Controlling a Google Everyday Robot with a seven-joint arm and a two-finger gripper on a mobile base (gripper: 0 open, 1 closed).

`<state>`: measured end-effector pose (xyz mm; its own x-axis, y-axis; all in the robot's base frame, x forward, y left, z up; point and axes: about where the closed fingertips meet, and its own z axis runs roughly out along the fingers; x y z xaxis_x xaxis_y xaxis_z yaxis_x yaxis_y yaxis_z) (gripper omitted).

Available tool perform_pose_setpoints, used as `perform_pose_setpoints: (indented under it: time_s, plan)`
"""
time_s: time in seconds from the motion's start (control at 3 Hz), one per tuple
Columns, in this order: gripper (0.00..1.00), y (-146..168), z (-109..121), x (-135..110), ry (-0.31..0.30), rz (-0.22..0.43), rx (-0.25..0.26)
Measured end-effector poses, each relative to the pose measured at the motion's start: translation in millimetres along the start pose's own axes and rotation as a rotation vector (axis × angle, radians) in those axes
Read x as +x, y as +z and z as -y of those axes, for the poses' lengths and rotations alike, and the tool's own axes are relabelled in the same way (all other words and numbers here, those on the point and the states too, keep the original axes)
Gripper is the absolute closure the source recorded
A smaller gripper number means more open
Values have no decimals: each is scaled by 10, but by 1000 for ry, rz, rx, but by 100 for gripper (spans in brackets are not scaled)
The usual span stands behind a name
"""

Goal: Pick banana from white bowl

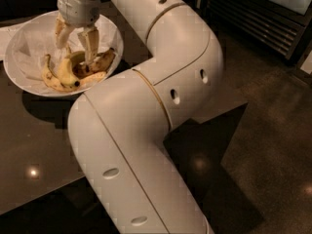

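The white bowl (19,74), lined with crumpled white paper, stands on the dark table at the upper left. In it lie the plump greenish-yellow banana (66,71) with its black tip, and two thinner brown-spotted bananas (103,61). My gripper (76,56) reaches down into the bowl from above. It is open, with its fingers (89,43) on either side of the bananas' upper ends. It holds nothing. The fingers hide part of the bananas.
My big white arm (146,111) bends across the middle of the view and hides much of the dark glossy table (34,150). A white sheet (6,32) lies left of the bowl. A dark cabinet (263,18) stands at the back right, beyond the floor (273,145).
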<state>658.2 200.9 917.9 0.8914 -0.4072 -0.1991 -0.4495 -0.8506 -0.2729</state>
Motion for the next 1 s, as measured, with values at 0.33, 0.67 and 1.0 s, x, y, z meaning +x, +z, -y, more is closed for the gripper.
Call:
perform_pose_setpoints:
  time_s: [0.33, 0.67, 1.0]
  plan:
    - [43, 31, 48, -33, -7, 9, 0]
    - [41, 55, 83, -64, -13, 16, -2]
    - [42, 91, 126, -105, -24, 24, -6]
